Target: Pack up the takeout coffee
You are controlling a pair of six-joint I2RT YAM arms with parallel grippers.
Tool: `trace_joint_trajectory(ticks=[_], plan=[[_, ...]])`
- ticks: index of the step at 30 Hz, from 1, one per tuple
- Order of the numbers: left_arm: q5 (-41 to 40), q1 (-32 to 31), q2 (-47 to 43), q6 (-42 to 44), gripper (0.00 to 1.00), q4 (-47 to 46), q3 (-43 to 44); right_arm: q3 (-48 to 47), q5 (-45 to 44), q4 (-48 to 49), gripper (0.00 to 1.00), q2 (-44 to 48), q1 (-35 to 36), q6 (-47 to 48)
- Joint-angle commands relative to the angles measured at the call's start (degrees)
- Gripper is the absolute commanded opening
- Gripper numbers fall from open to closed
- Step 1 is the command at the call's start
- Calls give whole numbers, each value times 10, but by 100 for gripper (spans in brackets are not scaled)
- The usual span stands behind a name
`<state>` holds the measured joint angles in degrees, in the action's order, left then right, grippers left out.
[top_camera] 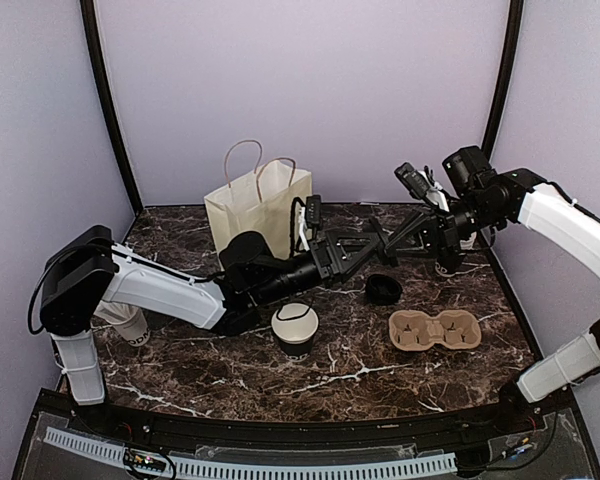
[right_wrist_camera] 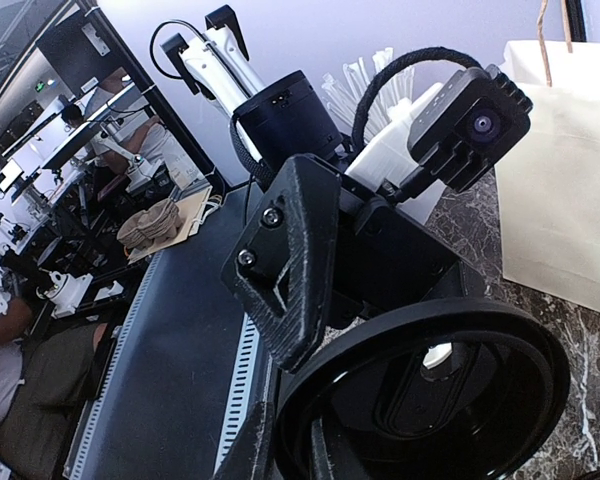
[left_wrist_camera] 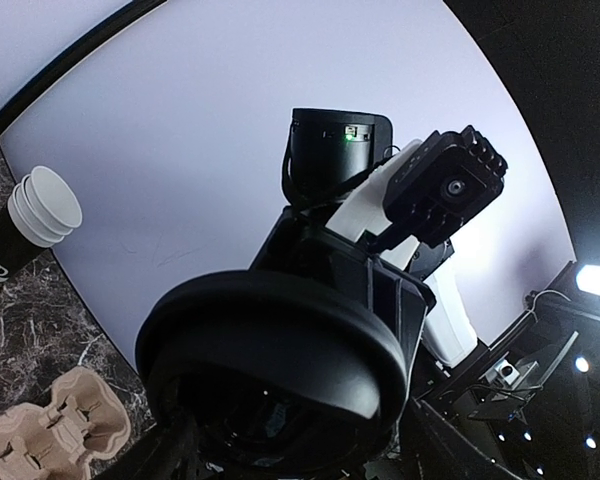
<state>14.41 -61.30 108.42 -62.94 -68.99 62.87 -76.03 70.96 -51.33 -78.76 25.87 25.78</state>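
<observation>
Two arms meet above the middle of the desk [top_camera: 230,380], pincer to pincer, with a black lid [left_wrist_camera: 280,340] up in the air between them. The left pincer [top_camera: 372,243] reaches in from the left. Its wrist view has the lid filling the near frame, and it stands open at that lid. The right pincer [top_camera: 408,232] comes in from the far right, nose to the same lid [right_wrist_camera: 400,400]. Its fingers sit at the rim, and it grips the lid.

Down on the desk, just near of the meeting point, lies a second lid [top_camera: 383,290]. Left of that and nearer stands a cup [top_camera: 296,328], upright, dark-sided, its top showing white. The tray [top_camera: 435,329] lies flat to the right of the cup, both holes bare and well apart from the cup.

Over at the near left a stack of cups [top_camera: 130,325] peeks out from behind the left arm, and the left wrist view catches another stack, at the far right. The bag [top_camera: 255,210] stands upright at the far left of centre, handles up. Some wrapped sticks [right_wrist_camera: 360,80] poke up behind the left pincer in the right wrist view.
</observation>
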Motion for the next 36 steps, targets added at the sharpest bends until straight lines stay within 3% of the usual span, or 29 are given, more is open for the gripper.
trace_joint_trajectory(ticks=[1,19,36], plan=[[10,1,-1,0,74,-34,18,3,14,14,14,5,4,-4],[-11,0,-60,-16,82,-33,-64,-9,1,6,13,1,3,2],[-9,-1,-25,-22,92,-8,-6,-32,15,-7,13,-10,4,3]])
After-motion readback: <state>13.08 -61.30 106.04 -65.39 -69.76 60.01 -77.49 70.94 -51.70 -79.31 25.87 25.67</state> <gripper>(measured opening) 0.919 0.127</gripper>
